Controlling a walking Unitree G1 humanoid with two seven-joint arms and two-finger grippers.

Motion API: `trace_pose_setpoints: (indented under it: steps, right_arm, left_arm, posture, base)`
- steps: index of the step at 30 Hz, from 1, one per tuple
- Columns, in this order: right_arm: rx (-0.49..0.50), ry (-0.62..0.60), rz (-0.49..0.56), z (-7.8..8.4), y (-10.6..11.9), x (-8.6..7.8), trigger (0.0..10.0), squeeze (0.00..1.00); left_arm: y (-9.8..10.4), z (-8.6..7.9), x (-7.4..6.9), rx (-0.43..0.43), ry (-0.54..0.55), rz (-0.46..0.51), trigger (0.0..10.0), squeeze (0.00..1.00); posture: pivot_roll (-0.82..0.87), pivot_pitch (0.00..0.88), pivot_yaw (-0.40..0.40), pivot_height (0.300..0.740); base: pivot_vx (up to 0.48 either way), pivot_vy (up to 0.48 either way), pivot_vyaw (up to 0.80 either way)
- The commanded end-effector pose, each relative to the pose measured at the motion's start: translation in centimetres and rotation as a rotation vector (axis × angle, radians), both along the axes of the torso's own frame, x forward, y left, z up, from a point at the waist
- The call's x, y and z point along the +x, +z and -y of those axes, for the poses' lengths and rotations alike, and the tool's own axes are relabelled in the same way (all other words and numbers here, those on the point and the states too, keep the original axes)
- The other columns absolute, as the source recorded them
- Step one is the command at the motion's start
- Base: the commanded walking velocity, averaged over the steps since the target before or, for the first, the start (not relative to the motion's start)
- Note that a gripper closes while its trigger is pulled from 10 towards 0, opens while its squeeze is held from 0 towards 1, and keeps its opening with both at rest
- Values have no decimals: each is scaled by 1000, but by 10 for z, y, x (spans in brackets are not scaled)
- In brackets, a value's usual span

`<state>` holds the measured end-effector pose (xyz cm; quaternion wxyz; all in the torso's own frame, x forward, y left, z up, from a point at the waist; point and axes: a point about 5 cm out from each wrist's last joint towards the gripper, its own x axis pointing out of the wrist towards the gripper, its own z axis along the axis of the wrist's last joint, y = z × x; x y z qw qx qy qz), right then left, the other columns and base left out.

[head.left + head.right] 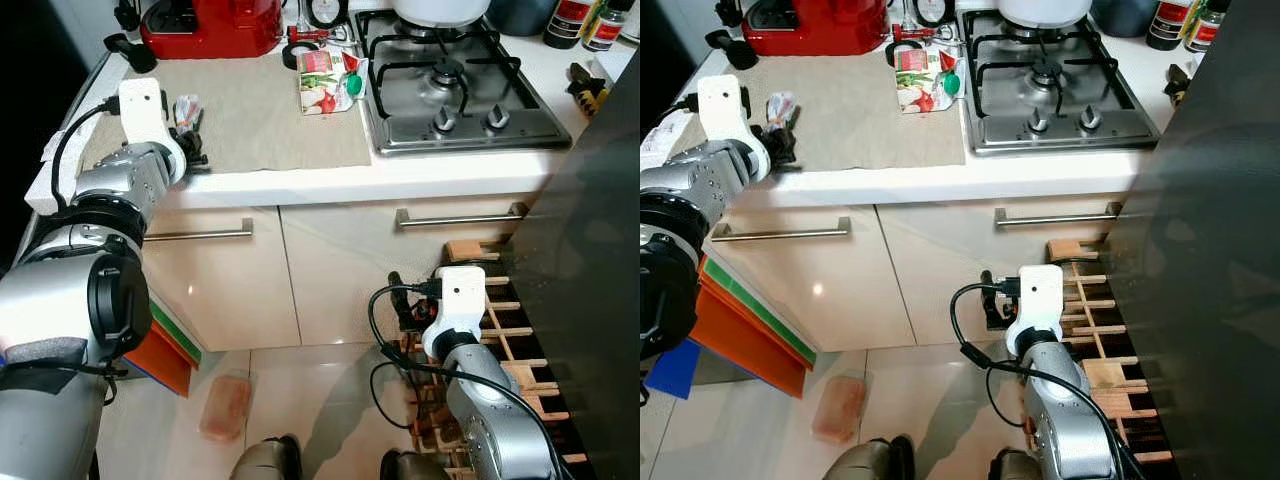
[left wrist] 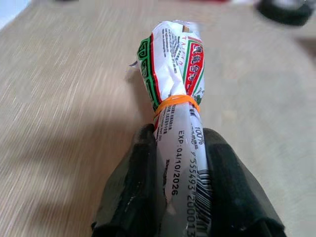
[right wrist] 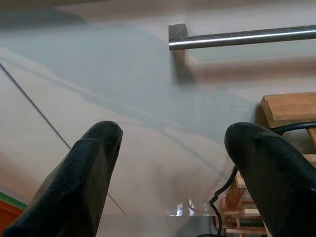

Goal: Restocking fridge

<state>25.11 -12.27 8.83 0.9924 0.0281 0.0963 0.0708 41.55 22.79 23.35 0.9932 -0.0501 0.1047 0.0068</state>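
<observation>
Looking down through the left eye view, we see our left gripper [image 1: 190, 135] raised over the left edge of the counter [image 1: 420, 178], above the beige mat [image 1: 260, 110]. Its fingers are closed around a small rolled packet [image 1: 186, 108]. A second, larger food pouch [image 1: 328, 82] with a green cap lies at the far right corner of the mat, just beside the gas hob [image 1: 455, 85]. A red appliance [image 1: 212, 25] stands at the back of the counter. Our right arm hangs low in front of the cabinet doors [image 1: 340, 270], next to a wooden rack [image 1: 500, 330] and the dark fridge door [image 1: 590, 290]. On the floor tiles lies a small pinkish container [image 1: 225, 407], and coloured boards [image 1: 170, 350] lean against the cabinet.

In the right eye view, the same layout appears; the packet [image 1: 780, 108] sits at the left gripper [image 1: 775, 140], well apart from the pouch [image 1: 923, 85].

In the left wrist view, the two black fingers [image 2: 133, 197] clamp the packet [image 2: 175, 94] from both sides. An orange rubber band [image 2: 175, 102] cinches it just beyond the fingertips, and printed text runs along the wrapper. The mat [image 2: 59, 98] lies below.

In the right wrist view, the right gripper [image 3: 173, 143] stands wide open and holds nothing. It faces a cabinet door [image 3: 128, 98] with a metal handle [image 3: 242, 37]; the rack [image 3: 284, 106] is at one side.
</observation>
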Motion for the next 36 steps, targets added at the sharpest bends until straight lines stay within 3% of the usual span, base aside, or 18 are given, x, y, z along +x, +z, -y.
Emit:
trace_pose_setpoints:
  steps: [1,9,13,14,15,18,19,21,24,28,29,30,31,32,33,36]
  right_arm:
    - [11,-5,4,0,-1,2,10000,27]
    - [6,5,14,-2,-3,10,10000,27]
    - [-2,12,29,-2,-1,15,10000,27]
    - [-21,12,71,1,6,25,10000,24]
    - [-21,12,71,1,6,25,10000,24]
    - [-41,15,130,2,15,36,10000,27]
    - [-41,15,130,2,15,36,10000,27]
    - [-42,-3,161,5,19,42,10000,27]
    - [-44,-22,179,7,22,46,10000,27]
    - [-41,-59,205,13,27,56,10000,24]
    - [-61,-63,262,16,38,64,10000,27]
    - [-73,-59,284,18,42,65,10000,27]
    - [-73,-59,284,18,42,65,10000,27]
    - [-84,-81,314,23,47,66,10000,27]
    - [-84,-81,314,23,47,66,10000,27]
    - [-85,-121,320,31,46,64,10000,31]
  left_arm:
    - [26,3,4,26,-30,107,0,0]
    - [78,11,4,86,-130,377,0,0]
    - [96,13,2,43,-151,481,0,0]
    - [114,16,-3,64,-167,596,0,0]
    - [114,16,-3,64,-167,596,0,0]
    - [123,21,-11,175,-200,708,0,0]
    - [123,21,-11,175,-200,708,0,0]
    - [129,21,-25,201,-174,835,0,0]
    - [129,21,-33,236,-145,892,0,0]
    - [119,28,-46,268,-139,931,0,0]
    - [84,42,-59,274,-141,856,0,0]
    - [71,46,-64,261,-135,820,0,0]
    - [71,46,-64,261,-135,820,0,0]
    - [42,58,-79,166,-166,758,0,0]
    - [42,58,-79,166,-166,758,0,0]
    - [16,74,-99,140,-204,714,0,0]
  posture:
    - [-48,82,58,740]
    - [-29,20,54,740]
    - [-22,8,49,740]
    - [7,0,22,740]
    - [7,0,22,740]
    - [29,0,7,740]
    - [29,0,7,740]
    - [56,0,-2,740]
    - [95,0,-15,740]
    - [133,0,-44,740]
    - [141,0,-56,740]
    - [141,0,-56,740]
    - [141,0,-56,740]
    - [131,0,-64,740]
    - [131,0,-64,740]
    - [130,0,-68,740]
  base:
    - [0,0,0]
    - [0,0,0]
    - [0,0,0]
    - [0,0,0]
    - [0,0,0]
    - [0,0,0]
    - [0,0,0]
    - [0,0,0]
    - [0,0,0]
    - [0,0,0]
    - [0,0,0]
    - [0,0,0]
    - [0,0,0]
    - [0,0,0]
    - [0,0,0]
    - [0,0,0]
